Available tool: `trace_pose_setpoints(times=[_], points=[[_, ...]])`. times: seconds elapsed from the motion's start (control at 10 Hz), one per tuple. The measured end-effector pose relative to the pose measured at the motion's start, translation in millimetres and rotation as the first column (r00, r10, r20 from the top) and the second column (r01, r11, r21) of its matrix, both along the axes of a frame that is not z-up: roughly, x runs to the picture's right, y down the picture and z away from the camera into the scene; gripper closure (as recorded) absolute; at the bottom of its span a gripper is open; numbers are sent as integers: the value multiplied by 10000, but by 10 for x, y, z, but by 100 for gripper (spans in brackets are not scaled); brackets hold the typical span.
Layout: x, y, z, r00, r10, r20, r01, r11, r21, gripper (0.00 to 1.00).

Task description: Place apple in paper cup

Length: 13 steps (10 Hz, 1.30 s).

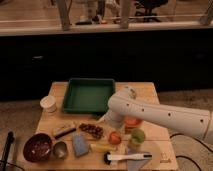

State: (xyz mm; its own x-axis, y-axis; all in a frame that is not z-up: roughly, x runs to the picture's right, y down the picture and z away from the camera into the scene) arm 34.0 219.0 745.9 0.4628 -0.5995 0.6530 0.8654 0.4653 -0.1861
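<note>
The apple (115,137), small and red-orange, lies on the wooden table (60,90) near the front middle. The white paper cup (48,103) stands upright at the table's left edge, far left of the apple. My white arm (160,116) reaches in from the right. Its gripper (113,127) hangs just above and behind the apple, largely hidden by the arm's wrist. It does not touch the apple.
A green tray (90,95) sits at the back middle. An orange bowl (133,122) and a green fruit (137,135) lie right of the apple. A dark red bowl (37,146), metal cup (60,149), blue sponge (80,145) and white-handled brush (127,157) line the front.
</note>
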Motion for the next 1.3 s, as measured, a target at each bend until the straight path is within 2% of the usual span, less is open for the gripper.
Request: trace_pose_setpoints(times=[0.5,0.9,1.1,1.3], points=[[139,219,120,9944,906,-536,-923,9953,-305,20],[191,338,225,9894,1281,-688,-1314,9903,-460,21],[205,402,306,9893,1294,-674,-1335,9892,-604,36],[205,448,401,9900,1223,-707,-1276,9889,-762,59]])
